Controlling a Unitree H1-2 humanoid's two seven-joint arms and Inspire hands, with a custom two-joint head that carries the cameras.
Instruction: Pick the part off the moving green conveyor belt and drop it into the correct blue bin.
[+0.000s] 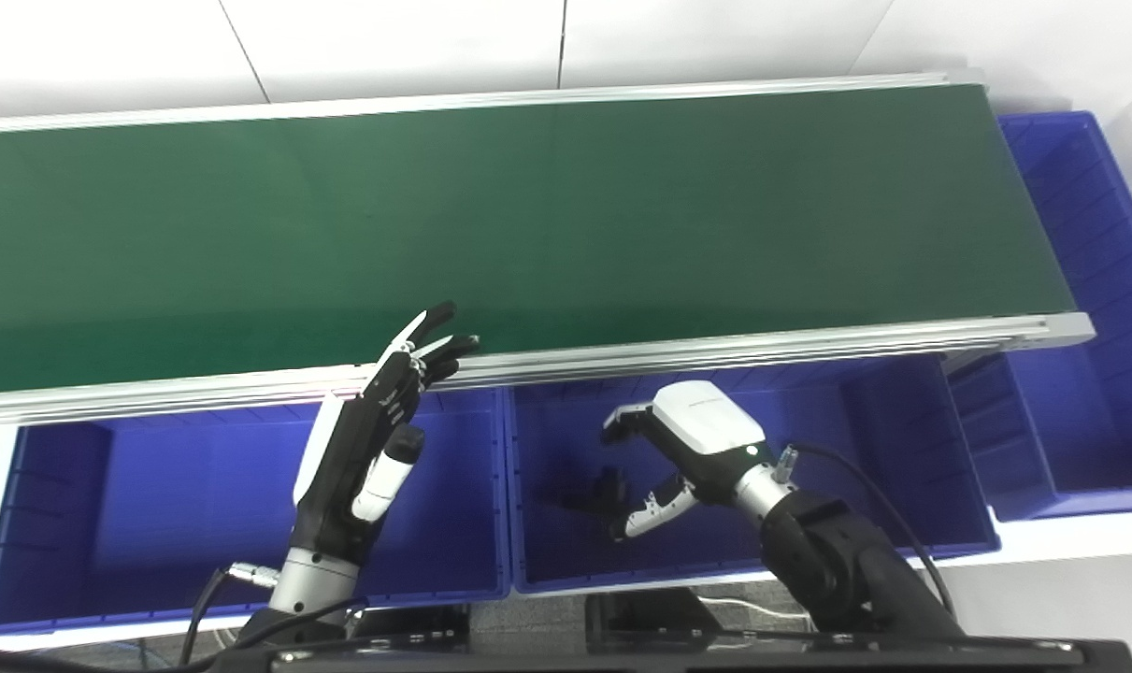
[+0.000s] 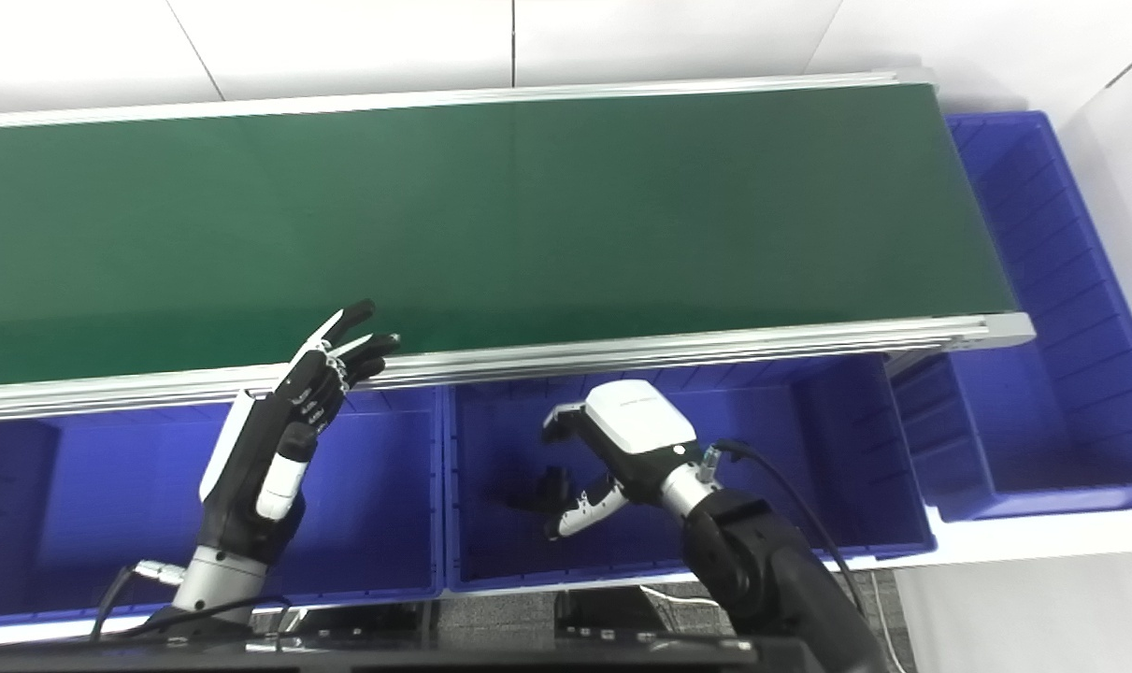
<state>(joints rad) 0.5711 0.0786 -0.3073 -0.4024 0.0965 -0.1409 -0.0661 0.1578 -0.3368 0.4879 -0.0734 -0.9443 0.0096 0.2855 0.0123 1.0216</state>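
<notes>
Small dark part [image 1: 608, 488] lies in the middle blue plastic bin [image 1: 902, 523], just left of the spread right robot hand [image 1: 678, 458]; left robot hand [image 1: 379, 430] spread, empty.

Green belt [image 1: 566, 215] w/ alu. side rails is seen running left-right. Three blue bins are set along it: left bin [image 1: 51, 523], mid bin [image 1: 865, 449], right bin [image 1: 1089, 280] at belt end.
</notes>
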